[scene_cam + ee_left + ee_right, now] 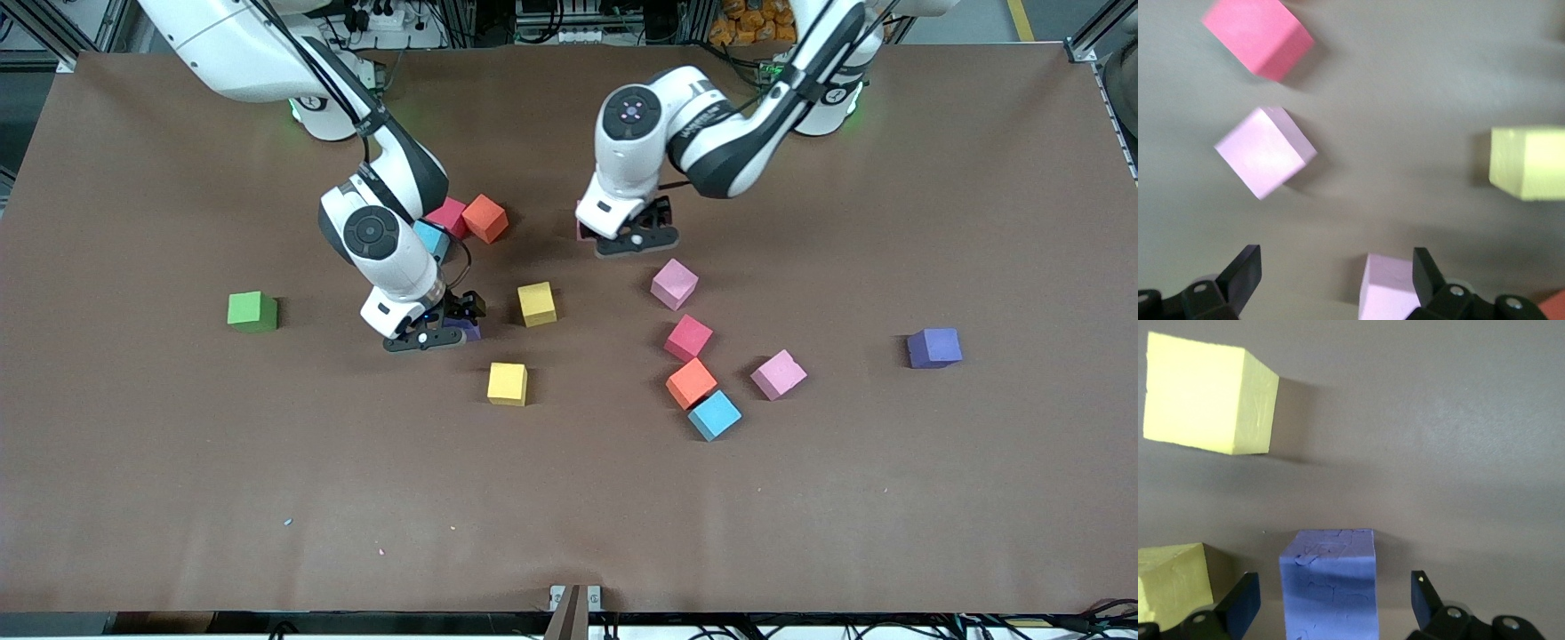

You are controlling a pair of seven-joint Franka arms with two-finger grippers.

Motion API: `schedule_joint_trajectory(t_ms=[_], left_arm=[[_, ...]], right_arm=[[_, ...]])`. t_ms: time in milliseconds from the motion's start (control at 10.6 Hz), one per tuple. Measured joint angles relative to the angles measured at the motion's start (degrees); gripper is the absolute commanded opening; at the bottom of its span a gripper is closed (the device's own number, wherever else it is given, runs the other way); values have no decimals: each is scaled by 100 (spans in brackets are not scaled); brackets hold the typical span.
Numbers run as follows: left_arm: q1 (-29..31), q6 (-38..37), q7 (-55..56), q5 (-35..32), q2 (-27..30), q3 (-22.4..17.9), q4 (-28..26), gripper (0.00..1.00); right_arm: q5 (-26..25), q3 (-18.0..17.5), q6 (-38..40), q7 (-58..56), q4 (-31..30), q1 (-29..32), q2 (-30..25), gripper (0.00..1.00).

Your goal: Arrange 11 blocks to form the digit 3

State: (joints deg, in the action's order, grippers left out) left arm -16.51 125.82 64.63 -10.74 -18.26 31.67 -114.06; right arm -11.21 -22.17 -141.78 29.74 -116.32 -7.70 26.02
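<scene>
1. Table [889, 498]: brown matte surface carrying scattered foam cubes of equal size; no figure of a digit is assembled.
2. Right gripper [427, 331]: above the table, fingers [1241, 607] spread wide and released, hovering above a purple-blue cube [1329, 580] whose top face shows fine cracks; the fingers stand apart from its sides.
3. Left gripper [637, 238]: well above the table, fingers [1245, 273] likewise released and wide; a pale pink cube [1388, 287] sits below them, nearer one finger, mostly hidden in the front view.
4. Two yellow cubes: one [537, 303] beside the right gripper, one [508, 383] nearer the front camera.
5. Group by the right arm's wrist: red-pink cube [450, 216], orange cube [485, 218], and a blue cube [433, 238] partly hidden by the arm.
6. Cluster nearer the front camera than the left gripper: pale pink cube [674, 284], red-pink cube [688, 338], orange cube [691, 383] touching a blue cube [714, 415], and a pale pink cube [778, 374] just beside.
7. Second purple cube [934, 348]: alone, toward the left arm's end.
8. Green cube [252, 312]: alone, toward the right arm's end.
</scene>
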Motion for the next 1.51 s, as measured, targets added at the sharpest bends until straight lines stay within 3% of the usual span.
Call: schedule_joint_trajectory(t_ms=[473,568,663,1041,1136,1514], left_arm=[[726,-101,947,2,-47,-45,-83,100],[839,-101,1148,7,-97,-47,-93,100],[929,-99,1329,18,-164,-47,-95,100],[1002,203,2014,19,-563,-50,-103,100],[1030,241,2069,19,-633,-50,-105,100],[1191,363,2110,19,-782,-53,-122,100]], right_arm=[[-16,-19,-148,1,-45,-5,296,100],[-32,-23,-162,1,-46,-12,338,90],[-133,-27,-170,1,-45,-21,362,70],[-398,-35,-177,8,-41,-23,399,10],[-401,-36,-175,8,-41,-23,399,1],[-471,-276,2,-35,-1,-9,370,0]])
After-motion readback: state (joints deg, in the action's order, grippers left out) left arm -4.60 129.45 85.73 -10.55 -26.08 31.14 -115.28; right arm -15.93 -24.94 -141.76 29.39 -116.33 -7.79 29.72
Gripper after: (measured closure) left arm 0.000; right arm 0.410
